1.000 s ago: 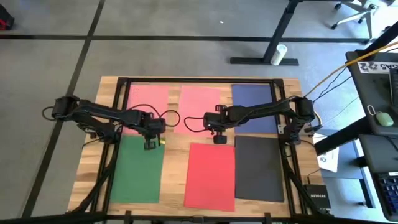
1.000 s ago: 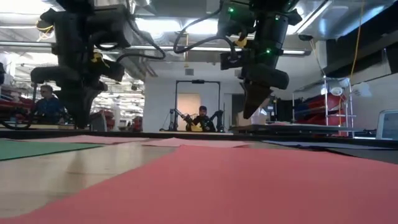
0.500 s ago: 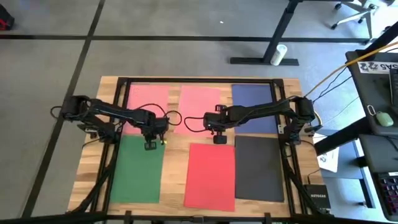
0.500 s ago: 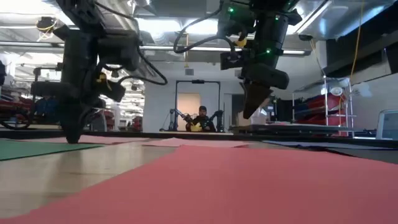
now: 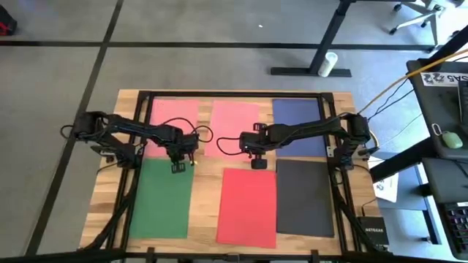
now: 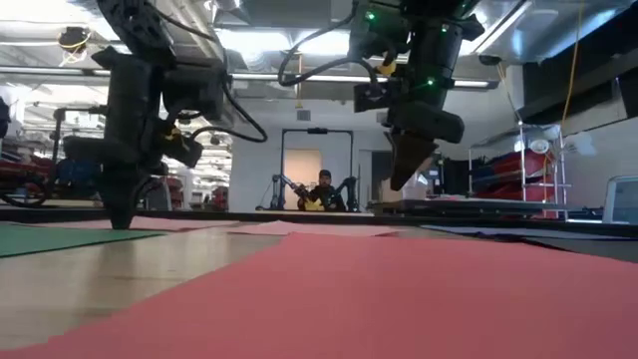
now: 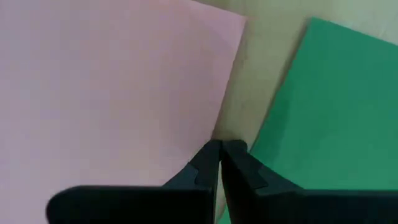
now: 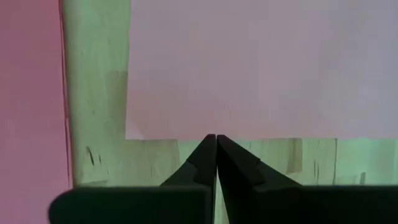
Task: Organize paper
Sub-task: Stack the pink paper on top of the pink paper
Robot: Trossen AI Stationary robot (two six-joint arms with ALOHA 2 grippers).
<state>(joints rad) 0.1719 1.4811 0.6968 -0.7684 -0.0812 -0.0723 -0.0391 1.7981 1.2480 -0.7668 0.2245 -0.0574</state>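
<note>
Table (image 5: 208,175): six flat sheets lie apart, with bare wood lanes between them.
Left gripper (image 5: 178,167): low in the gap between pink sheet (image 5: 172,117) and green sheet (image 5: 162,197).
Right gripper (image 5: 258,162): above the lane between second pink sheet (image 5: 232,120) and red sheet (image 5: 247,208).

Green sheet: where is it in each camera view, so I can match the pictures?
High: green sheet, front left of the table.
Low: thin green strip at left.
Left wrist: beside the pink sheet, past the left gripper.
Right wrist: not in view.
Shared landmark: left gripper at its corner.
</note>
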